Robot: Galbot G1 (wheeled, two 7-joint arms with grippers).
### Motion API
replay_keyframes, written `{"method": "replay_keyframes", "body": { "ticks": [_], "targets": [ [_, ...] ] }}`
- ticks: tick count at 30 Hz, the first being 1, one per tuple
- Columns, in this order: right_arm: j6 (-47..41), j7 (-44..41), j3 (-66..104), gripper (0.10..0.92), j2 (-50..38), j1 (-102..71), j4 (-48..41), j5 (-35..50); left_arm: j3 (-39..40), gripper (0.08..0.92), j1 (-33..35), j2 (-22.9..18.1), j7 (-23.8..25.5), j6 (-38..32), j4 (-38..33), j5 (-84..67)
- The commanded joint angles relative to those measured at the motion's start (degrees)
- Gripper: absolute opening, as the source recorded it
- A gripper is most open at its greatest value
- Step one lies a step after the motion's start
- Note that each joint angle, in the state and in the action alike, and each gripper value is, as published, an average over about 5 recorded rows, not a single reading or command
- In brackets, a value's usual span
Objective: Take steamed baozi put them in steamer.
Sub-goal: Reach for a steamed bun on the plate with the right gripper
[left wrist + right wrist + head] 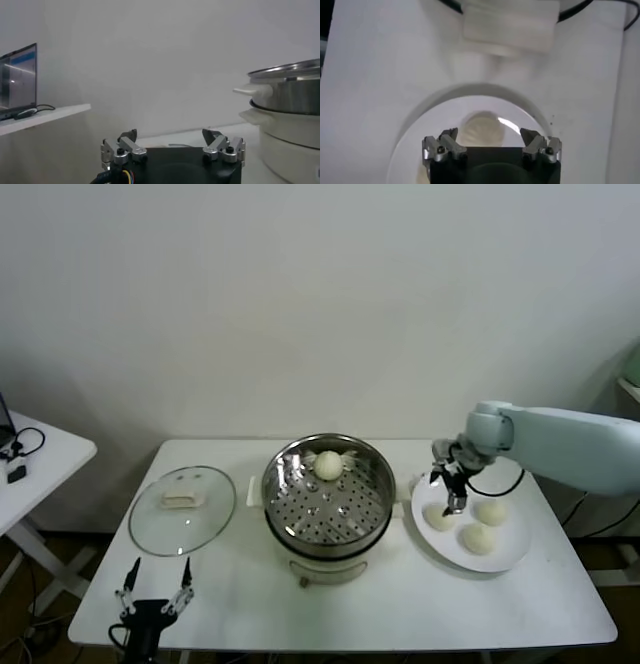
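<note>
The steamer (270, 494) stands mid-table, a shiny steel pot with a perforated floor. One cream-white baozi (328, 464) lies at the far side of that floor. Three more baozi (440, 517) (491, 511) (477, 538) rest on a white plate (450, 548) to its right. My right gripper (452, 492) hangs open just above the plate's leftmost bun. In the right wrist view that baozi (482, 131) sits below and between the spread fingers of the right gripper (490, 135), untouched. My left gripper (155, 594) is parked open at the table's front left corner and appears open in its own view (171, 136).
A round glass lid (182, 509) with a white handle lies flat left of the steamer. A white side handle of the steamer sits left of the plate. A small side table (40, 464) with a laptop (19, 75) stands to the far left.
</note>
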Motion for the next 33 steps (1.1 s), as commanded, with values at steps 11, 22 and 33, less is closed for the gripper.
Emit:
{"method": "replay_keyframes", "body": {
  "ticks": [11,22,33],
  "targets": [
    [-2.42,1.91,7.73,0.823,-0.37,-9.62,-4.2,-6.69,0.22,0.823,0.01,-1.03,-0.03,-0.32,0.25,0.36],
    [-2.26,2.22,10.03,0.823,0.52,-11.32,-7.93,-7.2,0.44,0.823,-0.39,-0.99,-0.02,-0.56,0.87,0.58],
    [-2.2,1.44,10.87,0.741,0.33,-12.12,-7.65,-7.08,0.4,0.823,-0.45,-1.0,-0.03,-0.56,0.79,0.8]
  ]
}}
